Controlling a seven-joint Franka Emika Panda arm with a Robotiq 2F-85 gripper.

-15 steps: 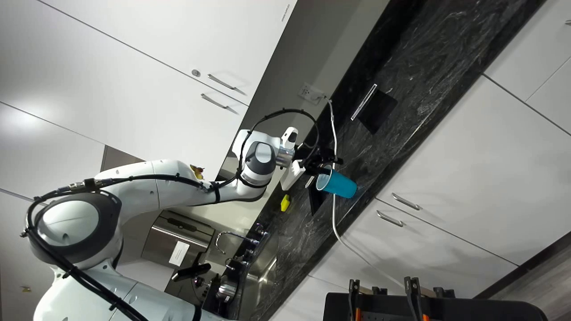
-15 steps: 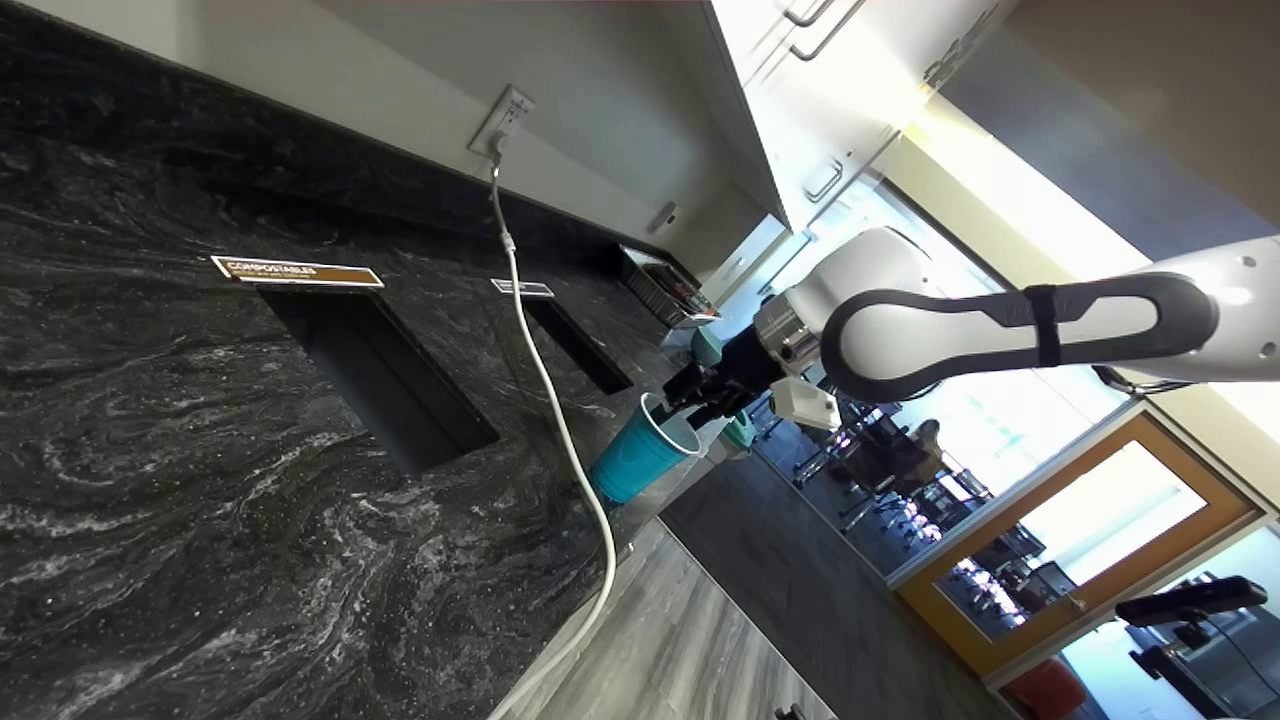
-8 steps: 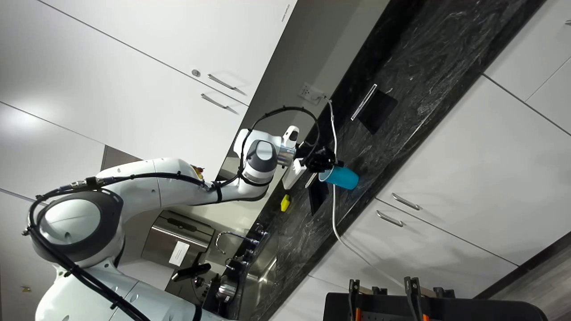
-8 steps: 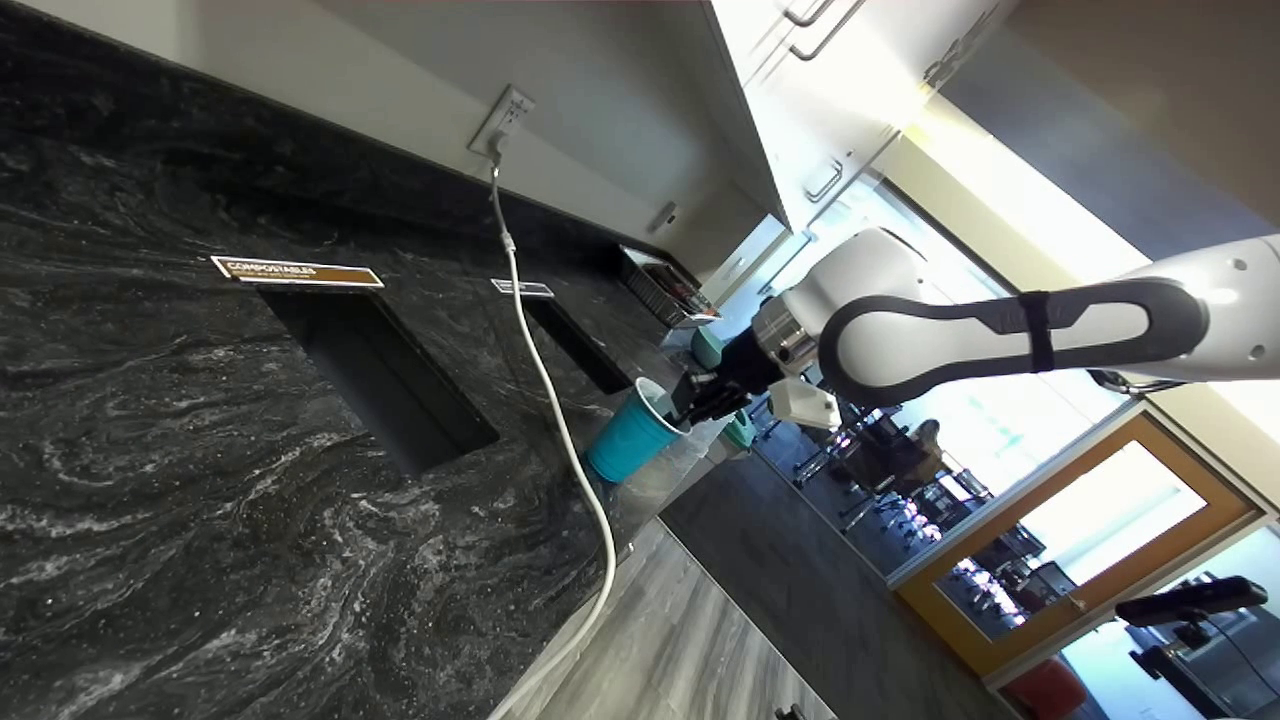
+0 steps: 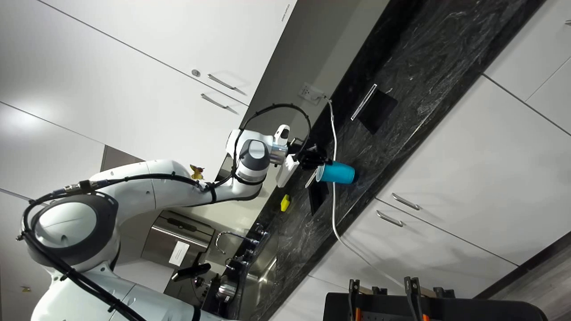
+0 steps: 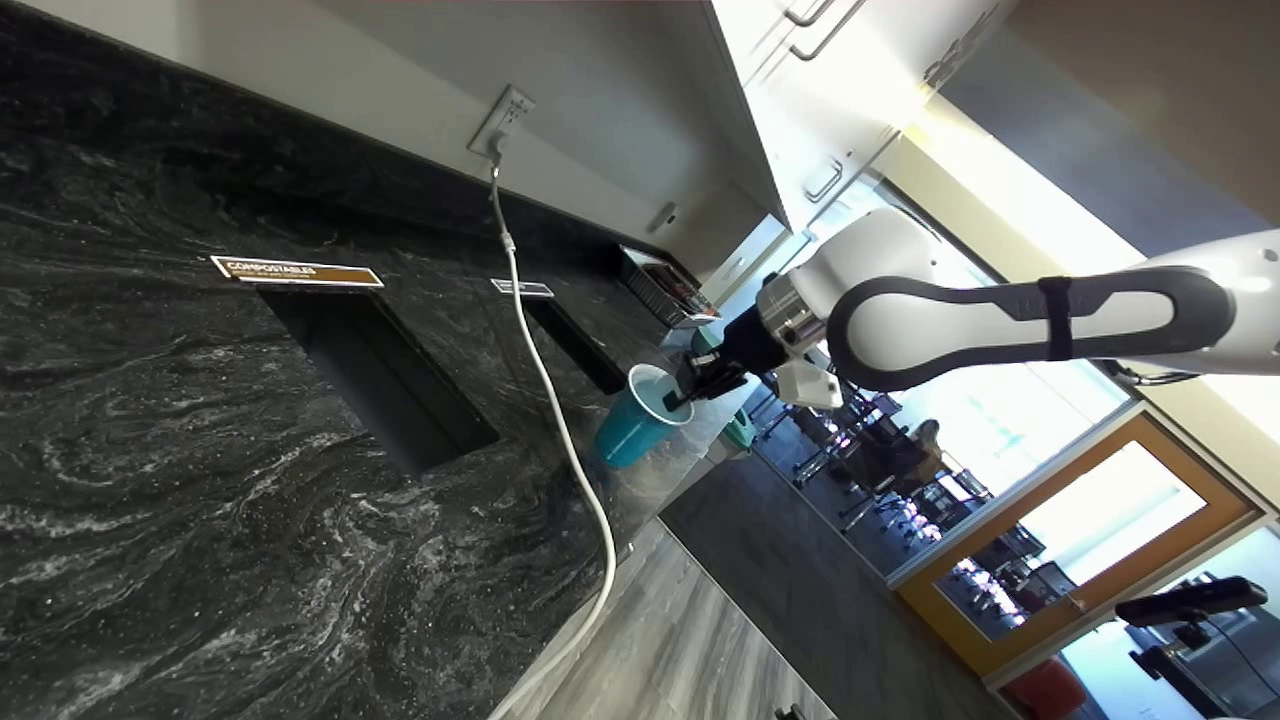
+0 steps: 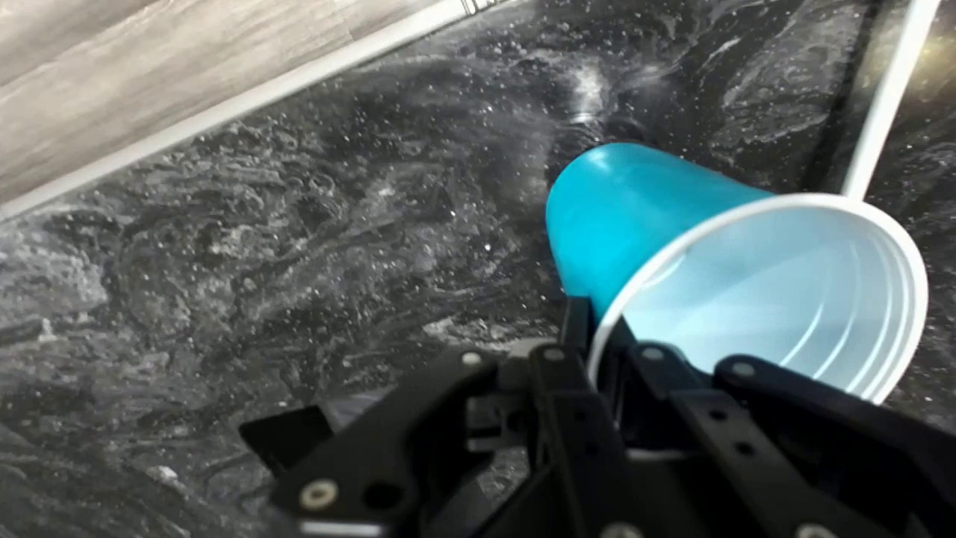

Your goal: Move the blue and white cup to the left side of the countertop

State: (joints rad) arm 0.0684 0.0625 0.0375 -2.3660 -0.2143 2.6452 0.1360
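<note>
The blue and white cup (image 7: pixel 635 202) is bright cyan outside and white inside. In the wrist view its mouth faces the camera, at the right. My gripper (image 7: pixel 598 326) is shut on the cup's rim, one finger inside the wall and one outside. Both exterior views show the cup (image 5: pixel 337 173) (image 6: pixel 632 432) hanging on or leaning from the gripper (image 5: pixel 329 161) (image 6: pixel 682 396). Whether its base touches the dark marbled countertop (image 7: pixel 299 246) (image 6: pixel 300 560) I cannot tell.
A white cable (image 6: pixel 553 400) runs across the countertop beside the cup. Two black rectangular openings (image 6: pixel 385 380) (image 5: pixel 377 110) have label strips. A yellow object (image 5: pixel 285 203) lies near the wall, and a wire basket (image 6: pixel 665 285) stands farther along. The counter's front edge is close.
The fingers have come together on the cup's rim. Cup and gripper have since shifted slightly up in both exterior views, and the cup's tilt has changed a little.
</note>
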